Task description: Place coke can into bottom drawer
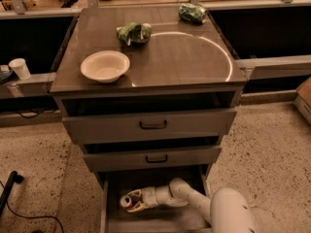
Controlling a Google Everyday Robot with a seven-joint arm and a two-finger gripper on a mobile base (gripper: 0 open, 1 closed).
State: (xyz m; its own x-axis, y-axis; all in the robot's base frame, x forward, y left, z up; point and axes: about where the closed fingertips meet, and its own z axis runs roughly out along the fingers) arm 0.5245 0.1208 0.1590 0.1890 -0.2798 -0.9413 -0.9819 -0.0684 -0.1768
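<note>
The bottom drawer (pixel 146 223) is pulled out at the foot of the grey cabinet, a wide plain tray. My arm reaches into it from the lower right. The gripper (pixel 130 201) sits at the left side of the drawer, opening around the coke can (pixel 127 201), which lies on its side with its silver top facing left. The can is low over the drawer floor; whether it touches the floor I cannot tell.
Two upper drawers (pixel 151 124) with black handles are partly open above. On the cabinet top stand a white bowl (pixel 104 66) and two green snack bags (pixel 133 33). A white cup (pixel 19 68) sits on the left ledge. A black cable (pixel 14 198) lies on the floor.
</note>
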